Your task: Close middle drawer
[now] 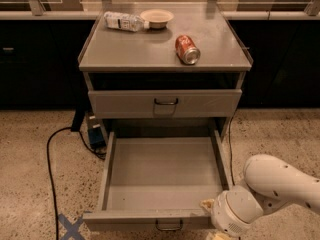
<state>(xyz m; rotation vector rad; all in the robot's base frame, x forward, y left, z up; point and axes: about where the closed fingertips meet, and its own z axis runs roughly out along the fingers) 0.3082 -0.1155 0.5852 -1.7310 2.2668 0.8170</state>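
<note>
- Standing pulled far out from the front of the table, the middle drawer [162, 171] is open, with its grey floor and both side walls in full view from above.
- Its low front panel runs along the bottom edge of the view, with the small dark loop handle [168, 227] at the centre of that panel.
- The pincer [215, 235] sits at the drawer's front right corner, just outside the front panel, and is mostly cut off by the lower edge of the view; it is open and has hold of nothing.
- A round white wrist joint [235, 216] is just above it, and the thick white arm [282, 184] reaches in from the right, beside the drawer's right wall.
- Above the open drawer, the top drawer [125, 104] is shut flush, with a dark handle [166, 102] in the middle of its taller front.
- On the table [140, 51] top, a red can [187, 49] lies on its side towards the right.
- At the back of the top, a clear plastic bottle [123, 21] lies on its side, just beside a shallow pale bowl [157, 18].
- On the speckled floor [25, 194] to the left, a black cable [49, 169] curves past a blue cross of tape [70, 226].
</note>
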